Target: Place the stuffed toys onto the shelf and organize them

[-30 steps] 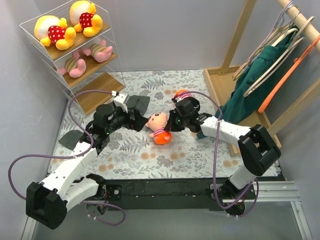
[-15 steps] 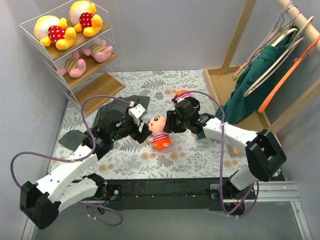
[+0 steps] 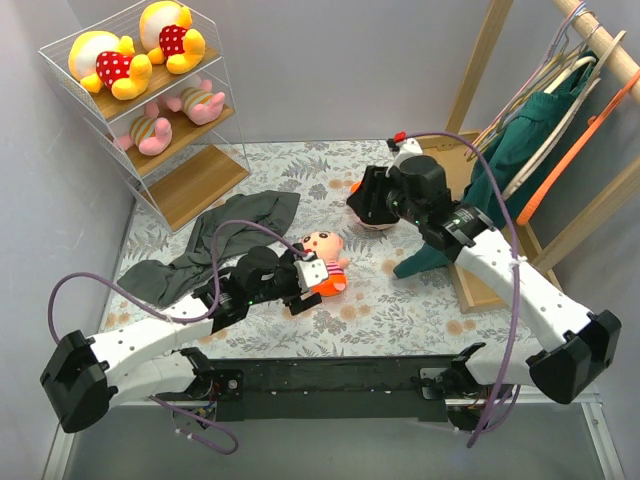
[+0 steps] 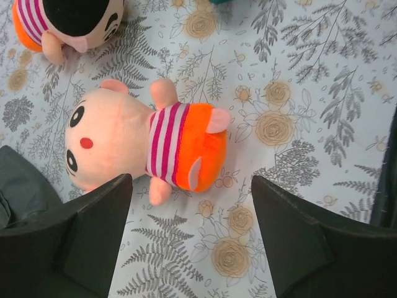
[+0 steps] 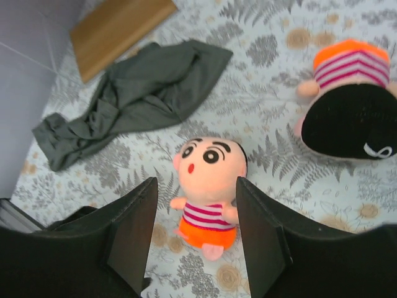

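1. Looking down from the top camera: my left gripper (image 3: 308,283) is above the floral mat (image 3: 400,310), close to a striped doll (image 3: 325,258). My right gripper (image 3: 372,195) hangs further back, near the clothes rack (image 3: 480,70). At far left stands the shelf (image 3: 190,185), with two yellow bears (image 3: 108,62) on the top board and two pink pigs (image 3: 150,132) on the middle one. A grey cloth (image 3: 235,225) sprawls on the mat between the shelf and the doll.
2. Left wrist now: my fingers (image 4: 80,236) are spread wide and hold nothing. The striped doll lies crosswise just past the tips, its head close to one finger (I can't tell whether they touch). A second doll (image 4: 68,22) with black hair peeks in at the top corner.
3. Right wrist: jaws about half open here, nothing in them. Framed between my fingers (image 5: 133,230), down on the mat and apart from them, the striped doll lies face up. The second doll is off to one side, showing the back of its head. The cloth and the shelf's lowest board fill the far corner.
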Controlling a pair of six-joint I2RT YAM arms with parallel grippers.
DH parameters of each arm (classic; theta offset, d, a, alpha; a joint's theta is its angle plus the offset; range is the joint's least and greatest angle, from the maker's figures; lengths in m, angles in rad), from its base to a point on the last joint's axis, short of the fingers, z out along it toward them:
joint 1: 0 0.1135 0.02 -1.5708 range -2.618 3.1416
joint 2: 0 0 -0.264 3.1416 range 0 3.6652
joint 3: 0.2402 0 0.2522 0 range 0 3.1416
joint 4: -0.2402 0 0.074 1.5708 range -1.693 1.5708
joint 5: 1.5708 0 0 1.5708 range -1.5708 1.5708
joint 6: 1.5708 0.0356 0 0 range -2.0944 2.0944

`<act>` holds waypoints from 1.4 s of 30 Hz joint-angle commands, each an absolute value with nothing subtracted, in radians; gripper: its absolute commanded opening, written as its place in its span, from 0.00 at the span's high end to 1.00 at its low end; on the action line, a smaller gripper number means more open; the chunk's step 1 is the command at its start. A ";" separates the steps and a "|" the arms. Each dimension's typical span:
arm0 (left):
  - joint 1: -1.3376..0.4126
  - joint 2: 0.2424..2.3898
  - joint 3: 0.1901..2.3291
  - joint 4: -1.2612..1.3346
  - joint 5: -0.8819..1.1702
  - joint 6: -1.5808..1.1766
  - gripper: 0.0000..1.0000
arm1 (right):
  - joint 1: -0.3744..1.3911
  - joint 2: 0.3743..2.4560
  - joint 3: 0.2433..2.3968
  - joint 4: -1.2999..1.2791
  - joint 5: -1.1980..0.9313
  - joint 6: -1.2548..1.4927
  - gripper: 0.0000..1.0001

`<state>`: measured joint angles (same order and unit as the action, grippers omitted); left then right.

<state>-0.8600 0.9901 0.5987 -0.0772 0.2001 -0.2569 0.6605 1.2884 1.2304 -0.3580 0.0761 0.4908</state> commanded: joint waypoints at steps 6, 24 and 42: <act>-0.914 1.138 0.638 0.026 0.178 -0.058 0.28 | 0.650 1.141 1.306 -0.318 0.098 0.446 0.39; -0.953 1.400 0.684 0.167 0.216 0.021 0.43 | 0.649 1.040 1.252 -0.265 0.057 0.454 0.39; -0.954 1.345 0.623 0.232 -0.069 0.008 1.00 | 0.650 1.029 1.244 -0.261 0.043 0.457 0.39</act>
